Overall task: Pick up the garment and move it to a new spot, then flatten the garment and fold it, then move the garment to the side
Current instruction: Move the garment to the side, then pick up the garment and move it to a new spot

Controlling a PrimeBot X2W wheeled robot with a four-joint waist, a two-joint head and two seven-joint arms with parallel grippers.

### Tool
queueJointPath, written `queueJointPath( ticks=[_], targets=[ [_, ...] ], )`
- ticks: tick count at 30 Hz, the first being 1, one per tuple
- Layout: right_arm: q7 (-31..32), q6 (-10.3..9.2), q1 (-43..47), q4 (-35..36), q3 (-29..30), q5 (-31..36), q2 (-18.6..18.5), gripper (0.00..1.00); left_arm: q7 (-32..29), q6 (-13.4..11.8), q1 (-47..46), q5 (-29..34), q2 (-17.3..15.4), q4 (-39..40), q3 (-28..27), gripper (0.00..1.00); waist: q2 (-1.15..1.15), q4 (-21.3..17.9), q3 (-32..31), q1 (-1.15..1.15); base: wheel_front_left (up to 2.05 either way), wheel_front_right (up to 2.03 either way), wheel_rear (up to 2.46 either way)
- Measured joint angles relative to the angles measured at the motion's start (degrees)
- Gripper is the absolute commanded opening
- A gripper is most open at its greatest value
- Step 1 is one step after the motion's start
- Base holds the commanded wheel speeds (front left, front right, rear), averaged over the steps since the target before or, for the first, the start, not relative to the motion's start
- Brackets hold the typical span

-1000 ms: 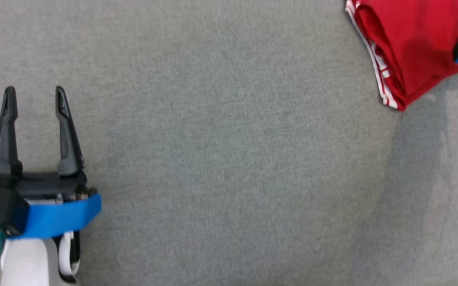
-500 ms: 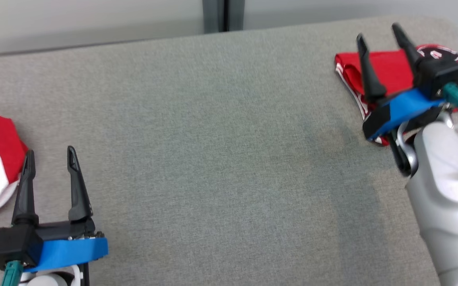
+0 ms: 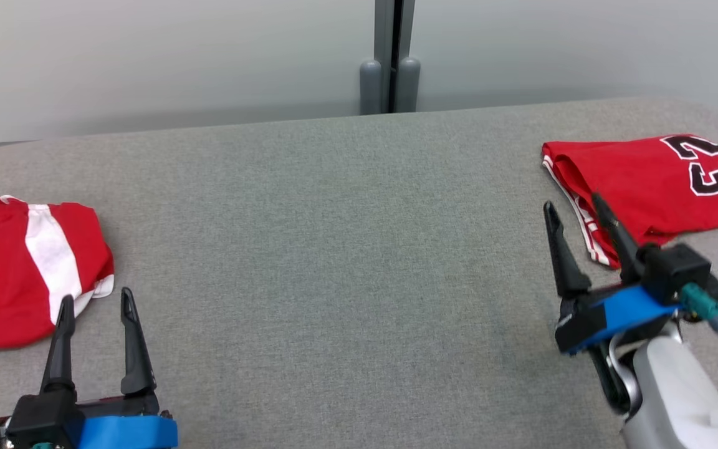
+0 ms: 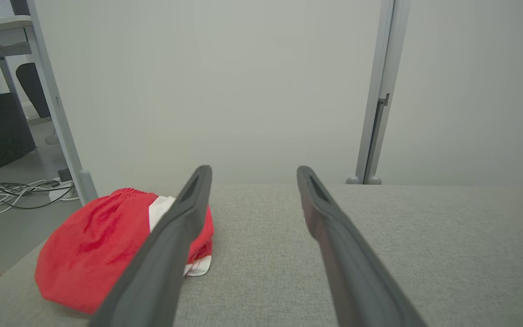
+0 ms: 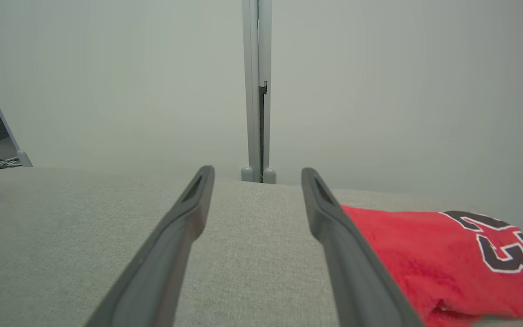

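A folded red jersey point(image 3: 646, 181) with a black number lies flat at the far right of the grey padded table point(image 3: 334, 249). My right gripper point(image 3: 571, 202) hovers open and empty just in front of its near-left corner, apart from the cloth. The right wrist view shows the jersey point(image 5: 425, 254) to the right of that gripper's point(image 5: 258, 169) spread fingers. A bunched red garment with a white stripe point(image 3: 10, 274) lies at the far left. My left gripper point(image 3: 96, 296) stands open and empty just right of it; the left wrist view has the striped garment point(image 4: 93, 245) partly behind the left finger point(image 4: 170, 245).
A pale wall with a grey upright post point(image 3: 390, 62) runs behind the table's far edge. Off the table's left end, the left wrist view shows a desk leg point(image 4: 57, 118) and cables on the floor point(image 4: 12, 190).
The head camera has tilted up, bringing the wall and both garments into view. My right gripper has drawn back from over the jersey toward the table's near side. Both grippers stay open.
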State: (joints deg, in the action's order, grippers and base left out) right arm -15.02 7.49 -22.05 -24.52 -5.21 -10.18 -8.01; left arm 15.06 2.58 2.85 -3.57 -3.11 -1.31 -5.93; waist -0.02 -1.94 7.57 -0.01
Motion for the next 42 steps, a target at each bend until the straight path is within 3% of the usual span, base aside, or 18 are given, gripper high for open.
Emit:
queueJointPath(
  ticks=[19,42],
  targets=[
    [0.0,0.0,15.6,9.0,3.7,2.1,4.9,1.0,0.0,0.1,3.0,0.1,0.2,-1.7,1.3,1.0,0.01,2.8,-4.1,0.01,0.0,0.0,0.0],
    [0.0,0.0,16.7,8.3,1.6,0.4,5.1,1.0,0.0,-0.1,2.9,-0.2,0.2,-2.4,0.1,1.0,0.02,4.8,-4.0,0.01,0.0,0.0,0.0]
  ],
)
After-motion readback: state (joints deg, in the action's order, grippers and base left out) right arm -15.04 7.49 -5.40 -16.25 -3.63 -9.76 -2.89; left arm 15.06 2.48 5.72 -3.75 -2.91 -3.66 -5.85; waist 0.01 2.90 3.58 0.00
